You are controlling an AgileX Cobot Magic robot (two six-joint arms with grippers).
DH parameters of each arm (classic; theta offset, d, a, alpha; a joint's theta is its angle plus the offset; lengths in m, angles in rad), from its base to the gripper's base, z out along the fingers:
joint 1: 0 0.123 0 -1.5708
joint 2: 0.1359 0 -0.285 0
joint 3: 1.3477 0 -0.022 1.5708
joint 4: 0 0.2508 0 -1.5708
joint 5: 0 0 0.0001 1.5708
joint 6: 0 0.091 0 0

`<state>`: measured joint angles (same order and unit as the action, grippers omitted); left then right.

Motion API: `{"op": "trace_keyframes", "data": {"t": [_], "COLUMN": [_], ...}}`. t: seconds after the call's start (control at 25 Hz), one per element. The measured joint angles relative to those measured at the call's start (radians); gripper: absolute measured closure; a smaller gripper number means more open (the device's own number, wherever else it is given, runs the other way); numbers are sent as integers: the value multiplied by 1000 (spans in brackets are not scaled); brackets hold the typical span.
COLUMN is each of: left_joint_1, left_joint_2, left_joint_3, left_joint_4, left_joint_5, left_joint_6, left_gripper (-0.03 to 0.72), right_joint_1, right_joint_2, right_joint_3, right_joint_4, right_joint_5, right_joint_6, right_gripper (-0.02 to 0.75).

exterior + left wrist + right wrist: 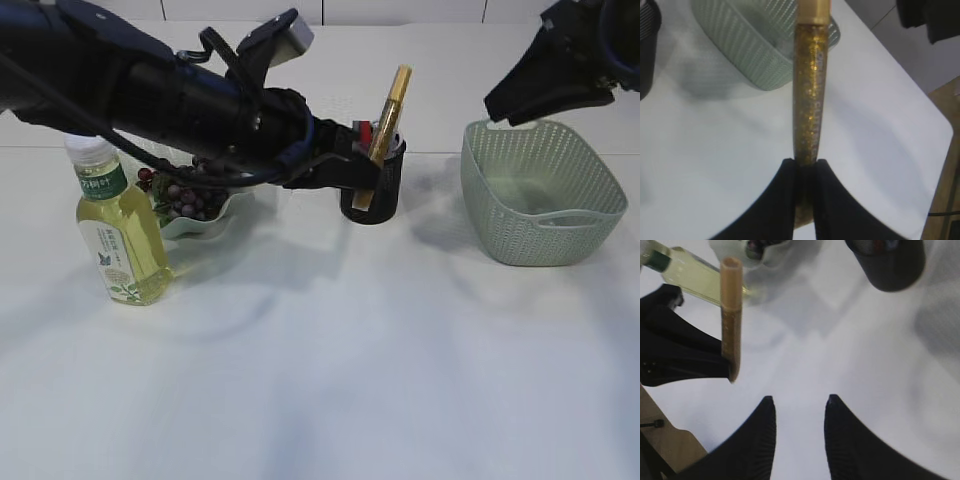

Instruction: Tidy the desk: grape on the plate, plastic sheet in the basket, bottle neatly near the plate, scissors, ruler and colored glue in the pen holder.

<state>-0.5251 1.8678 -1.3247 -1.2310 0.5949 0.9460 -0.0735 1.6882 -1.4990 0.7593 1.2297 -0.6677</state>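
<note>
A white table [320, 380] carried a bottle [118, 225] at the left, a plate [205, 222] just behind it, a black pen holder [378, 190] mid-table, and a green basket [540, 195] at the right.

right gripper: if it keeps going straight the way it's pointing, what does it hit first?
Most likely bare table. In the wrist view the right gripper stands open and empty, aimed at clear white surface. The glue tube held by the left gripper sits off to one side, the pen holder further ahead; depth is unclear.

A white table [320, 380] and wooden floor [950, 165].
</note>
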Motion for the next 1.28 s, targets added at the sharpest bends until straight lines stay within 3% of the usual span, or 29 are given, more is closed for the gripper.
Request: {"op": "trace_keyframes", "data": {"t": [0.2,0.52,0.84,1.28], "left_joint_1": [2,2,8,13], "left_joint_2": [-51,-100,-102,-102], "left_joint_3": [2,2,2,2], "left_joint_4": [-38,-45,-60,-115], "left_joint_5": [46,52,30,23], "left_joint_6": [15,21,40,78], "left_gripper": [634,634,634,634], "right_joint_1": [0,0,0,64], "right_joint_2": [0,0,0,0], "right_joint_3": [0,0,0,0], "right_joint_4": [139,175,264,314], "right_joint_5": [-2,-4,-7,-34], "right_joint_6": [-101,-69,-44,-42], "right_gripper": [462,455,240,222]}}
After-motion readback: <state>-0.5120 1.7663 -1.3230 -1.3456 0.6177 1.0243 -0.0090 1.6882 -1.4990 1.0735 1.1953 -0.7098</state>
